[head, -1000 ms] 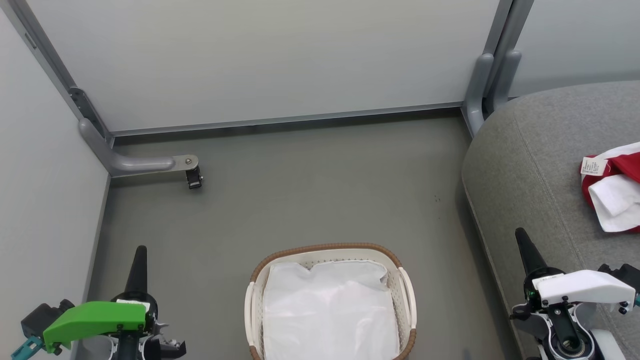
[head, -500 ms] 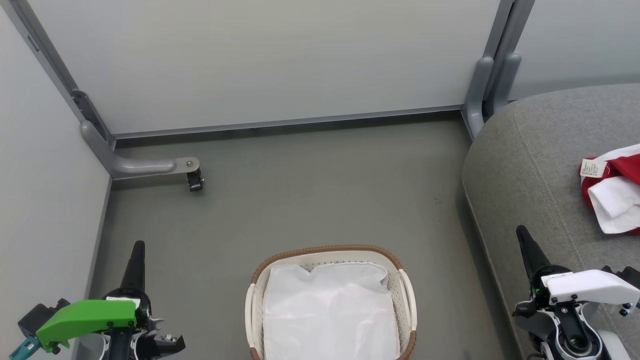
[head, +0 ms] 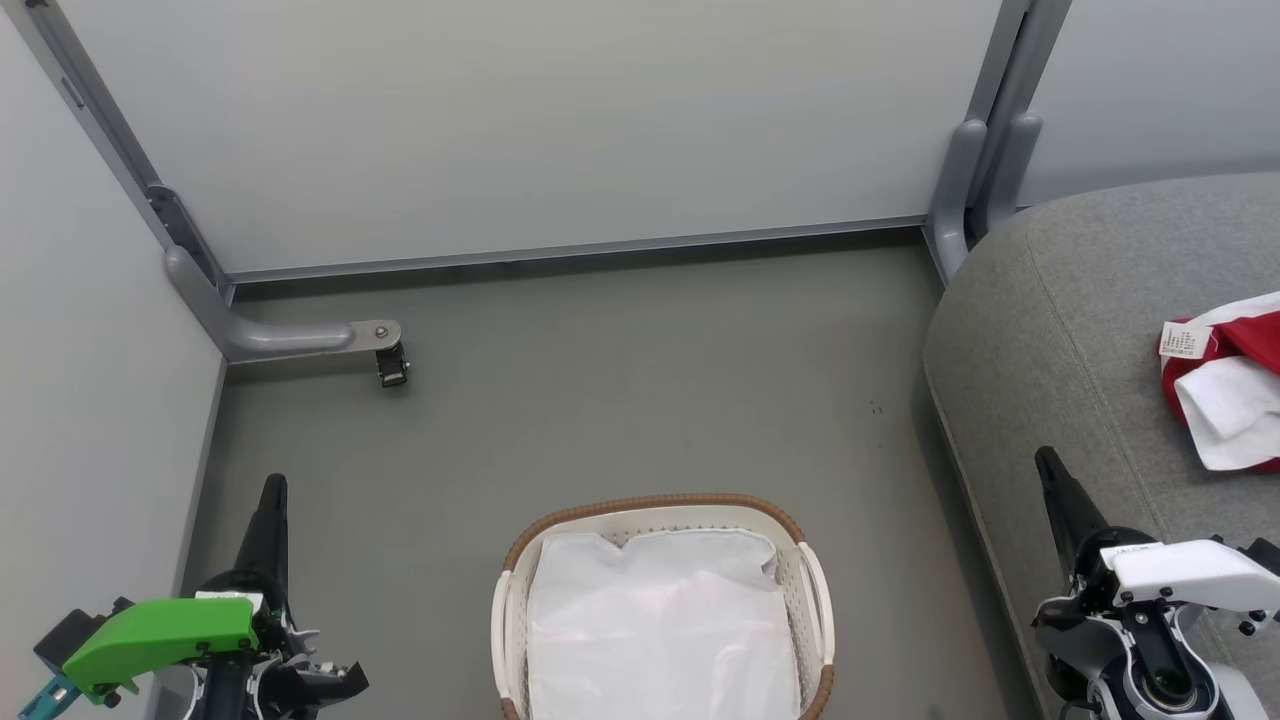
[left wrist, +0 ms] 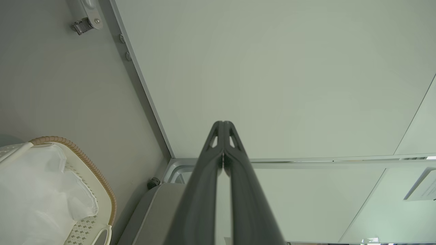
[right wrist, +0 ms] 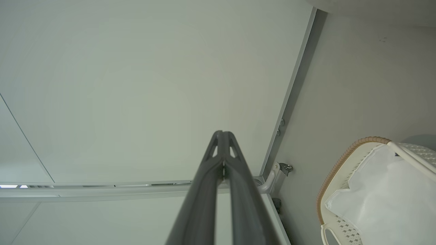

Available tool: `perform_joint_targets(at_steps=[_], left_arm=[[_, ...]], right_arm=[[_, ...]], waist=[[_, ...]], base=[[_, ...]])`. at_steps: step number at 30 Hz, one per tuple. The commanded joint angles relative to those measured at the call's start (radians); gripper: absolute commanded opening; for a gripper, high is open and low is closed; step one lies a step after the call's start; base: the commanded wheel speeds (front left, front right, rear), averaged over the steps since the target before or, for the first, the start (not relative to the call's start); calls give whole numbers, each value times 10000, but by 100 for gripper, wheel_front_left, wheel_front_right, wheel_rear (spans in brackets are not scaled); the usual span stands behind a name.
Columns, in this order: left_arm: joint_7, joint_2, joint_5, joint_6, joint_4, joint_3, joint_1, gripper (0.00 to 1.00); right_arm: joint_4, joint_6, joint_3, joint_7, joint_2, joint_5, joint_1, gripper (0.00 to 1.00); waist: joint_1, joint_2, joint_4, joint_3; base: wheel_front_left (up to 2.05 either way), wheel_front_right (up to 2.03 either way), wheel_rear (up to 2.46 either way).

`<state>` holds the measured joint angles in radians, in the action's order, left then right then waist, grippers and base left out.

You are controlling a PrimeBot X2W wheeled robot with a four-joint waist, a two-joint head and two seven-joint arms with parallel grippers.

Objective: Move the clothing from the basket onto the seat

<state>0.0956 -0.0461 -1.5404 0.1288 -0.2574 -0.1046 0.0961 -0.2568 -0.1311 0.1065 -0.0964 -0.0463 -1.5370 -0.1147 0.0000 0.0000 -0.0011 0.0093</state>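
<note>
The white perforated basket [head: 815,590] with a brown rim stands on the floor at bottom centre and holds a plain white liner sheet [head: 655,630]. Red and white clothing [head: 1225,375] with a white label lies on the grey seat [head: 1060,320] at the right edge. My left gripper [head: 273,487] is shut and empty at the lower left, well left of the basket. Over the seat's front edge at the lower right, my right gripper [head: 1046,458] is shut with nothing in it. Both wrist views show closed fingers [left wrist: 223,136] [right wrist: 223,144] and a piece of the basket [left wrist: 98,173] [right wrist: 335,170].
Pale partition panels [head: 560,120] wall in the floor [head: 640,400] at the back and left. A grey bracket foot with a caster [head: 385,355] sticks out at the back left, and a grey post [head: 965,180] stands by the seat's far corner.
The head view has shifted slightly, so everything sits a little lower. Both grippers have risen a bit and stay shut. The clothing and basket have not moved.
</note>
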Motion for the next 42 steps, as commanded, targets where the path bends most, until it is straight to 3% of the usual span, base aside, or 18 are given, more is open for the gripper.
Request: perform_joint_targets(at_steps=[1, 10, 42], left_arm=[[73, -68, -203, 33, 91, -71, 191, 0], [219, -73, -767, 35, 154, -122, 202, 0], [222, -72, -739, 35, 142, -114, 196, 0]], right_arm=[[84, 6, 44, -66, -64, -222, 83, 0], [159, 7, 98, -211, -68, -801, 117, 0], [150, 5, 92, -205, -67, -780, 117, 0]], waist=[[0, 0, 2, -10], [0, 0, 11, -60], [0, 0, 11, -62]], base=[[0, 0, 0], [0, 0, 0], [0, 0, 0]])
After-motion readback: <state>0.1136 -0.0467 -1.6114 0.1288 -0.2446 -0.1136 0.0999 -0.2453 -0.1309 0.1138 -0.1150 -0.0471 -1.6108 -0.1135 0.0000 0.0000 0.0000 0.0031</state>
